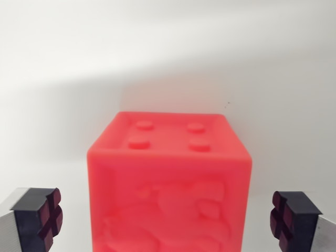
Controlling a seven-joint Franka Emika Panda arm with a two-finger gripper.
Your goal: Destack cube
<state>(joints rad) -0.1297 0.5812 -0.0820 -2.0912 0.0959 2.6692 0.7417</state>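
A bright red cube (169, 184) fills the lower middle of the wrist view. Its top face carries several round studs, and its front face has a raised relief pattern. My gripper (165, 220) is open. The left fingertip (44, 218) stands off the cube's left side and the right fingertip (289, 220) off its right side, each with a clear gap. Both pads are dark with maroon cross-grooved faces. The cube's bottom is cut off by the frame, so whatever it rests on is hidden.
A plain white surface (168, 52) stretches behind and around the cube, with a soft shadow just beyond the cube's far edge. A tiny dark speck (228, 103) lies on it.
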